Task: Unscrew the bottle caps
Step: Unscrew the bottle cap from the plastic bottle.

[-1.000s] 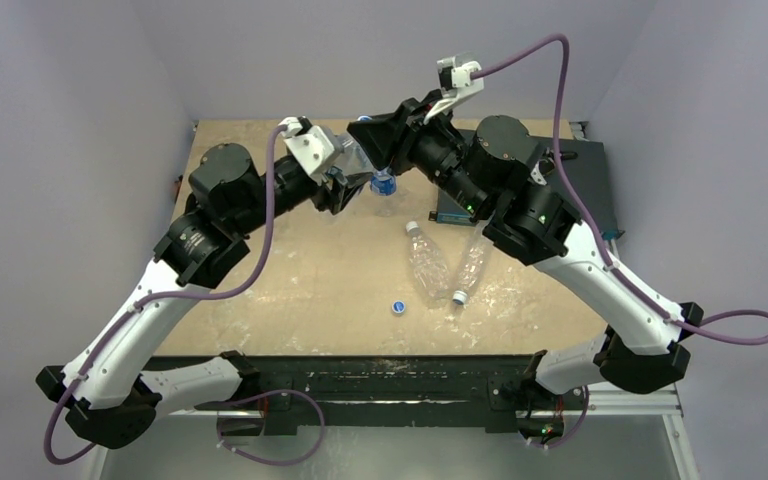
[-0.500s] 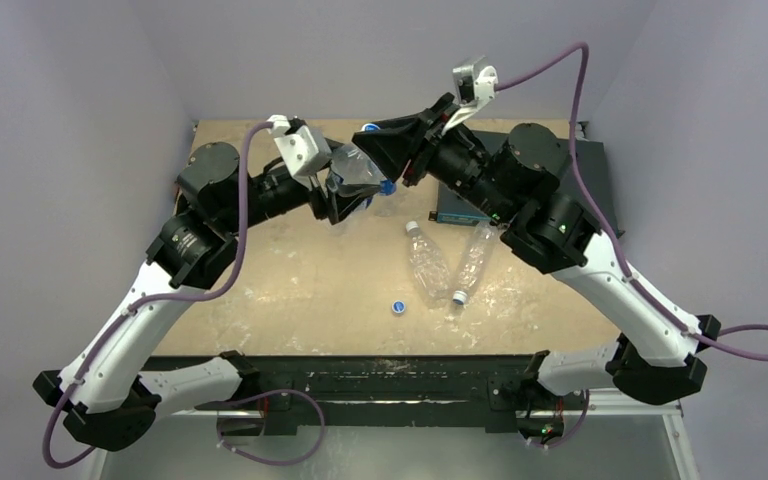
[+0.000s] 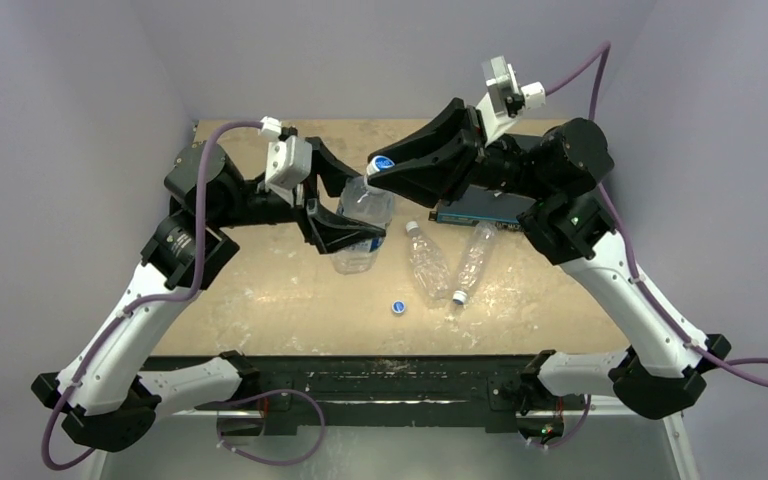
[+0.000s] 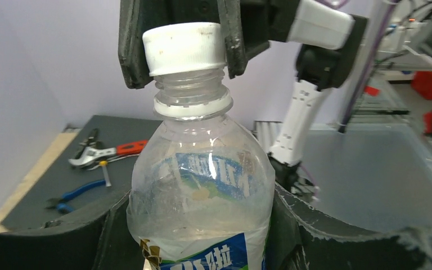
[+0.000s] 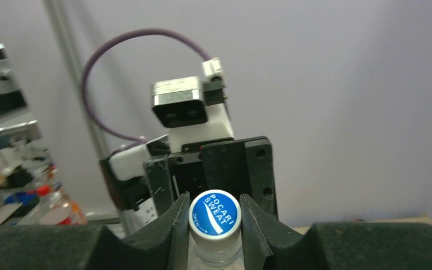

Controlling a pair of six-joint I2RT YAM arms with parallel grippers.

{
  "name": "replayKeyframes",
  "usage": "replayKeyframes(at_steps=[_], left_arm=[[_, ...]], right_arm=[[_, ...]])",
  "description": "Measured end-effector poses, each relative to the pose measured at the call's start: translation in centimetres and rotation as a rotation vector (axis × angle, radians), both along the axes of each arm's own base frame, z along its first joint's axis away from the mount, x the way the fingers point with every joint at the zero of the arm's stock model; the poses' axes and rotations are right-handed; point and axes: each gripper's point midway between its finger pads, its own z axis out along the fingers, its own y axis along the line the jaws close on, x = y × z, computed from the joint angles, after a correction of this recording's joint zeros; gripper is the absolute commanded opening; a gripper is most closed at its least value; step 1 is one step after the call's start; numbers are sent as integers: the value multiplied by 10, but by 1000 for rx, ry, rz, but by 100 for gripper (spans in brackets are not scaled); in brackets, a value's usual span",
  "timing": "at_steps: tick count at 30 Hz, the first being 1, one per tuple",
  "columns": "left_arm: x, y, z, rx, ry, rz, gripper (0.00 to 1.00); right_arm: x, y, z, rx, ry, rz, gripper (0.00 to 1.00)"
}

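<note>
Top external view: my left gripper (image 3: 348,228) clamps the labelled bottle (image 3: 365,203) around its body, tilted above the table (image 3: 260,290). My right gripper (image 3: 379,170) pinches its Pocari Sweat cap (image 3: 383,163). A loose blue cap (image 3: 397,306) lies near two unlabelled bottles (image 3: 426,262).

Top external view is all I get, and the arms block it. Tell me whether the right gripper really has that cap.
Observer: Right wrist view: the right gripper is shut on the blue-topped cap, one finger on each side.
Operator: Now report the seal.
Observer: Left wrist view: the cap's white skirt sits apart from the white ring on the neck, with bare threads between them.
Operator: Check the left grip.
Observer: The left gripper clamps the bottle around its labelled belly.
</note>
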Motion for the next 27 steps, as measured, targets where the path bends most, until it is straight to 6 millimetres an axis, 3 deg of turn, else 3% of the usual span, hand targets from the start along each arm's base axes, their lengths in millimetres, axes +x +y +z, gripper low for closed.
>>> replayKeyframes(at_steps=[3, 9, 20, 27], left_arm=[[-21, -1, -1, 7, 39, -114, 0], [-36, -1, -7, 30, 70, -202, 0], [-21, 0, -22, 76, -8, -121, 0], [-26, 5, -56, 182, -44, -146, 0]], right_arm=[[-23, -2, -2, -3, -63, 153, 0], [-33, -3, -7, -23, -91, 227, 0], [-10, -7, -8, -32, -55, 86, 0], [8, -24, 27, 0, -103, -36, 0]])
